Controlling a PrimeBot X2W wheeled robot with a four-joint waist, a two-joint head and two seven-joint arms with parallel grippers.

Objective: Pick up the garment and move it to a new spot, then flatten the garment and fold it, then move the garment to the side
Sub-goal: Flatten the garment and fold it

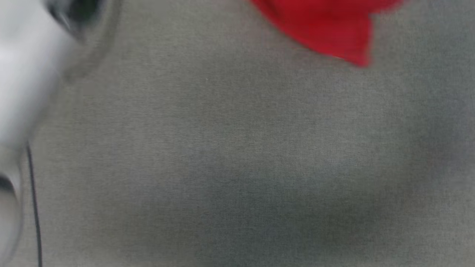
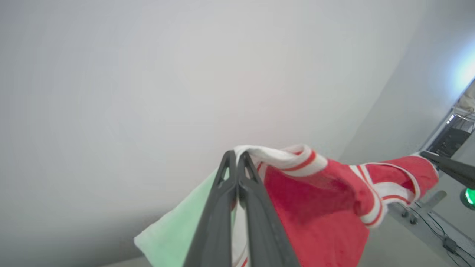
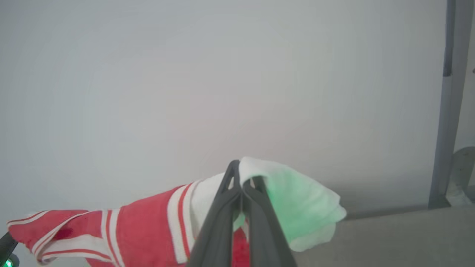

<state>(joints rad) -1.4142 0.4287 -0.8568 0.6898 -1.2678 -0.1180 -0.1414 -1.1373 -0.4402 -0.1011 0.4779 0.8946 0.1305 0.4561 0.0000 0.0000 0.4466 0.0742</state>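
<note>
The garment [image 2: 319,200] is a red shirt with white sleeves and red-white stripe trim, held up in the air and stretched between both grippers. My left gripper [image 2: 236,154] is shut on one white sleeve end. My right gripper [image 3: 237,163] is shut on the other white sleeve, and the red body of the garment [image 3: 144,222] hangs below it. The right gripper's dark tip [image 2: 426,154] shows at the far end of the garment in the left wrist view. In the blurred head view a red corner of the garment [image 1: 326,26] hangs at the top.
A grey cloth-covered table [image 1: 237,148] lies below. A pale forearm [image 1: 26,74] and a black cable [image 1: 35,207] are at the head view's left edge. A white wall stands behind, with a grey post [image 3: 447,111] and a metal bracket [image 2: 419,218].
</note>
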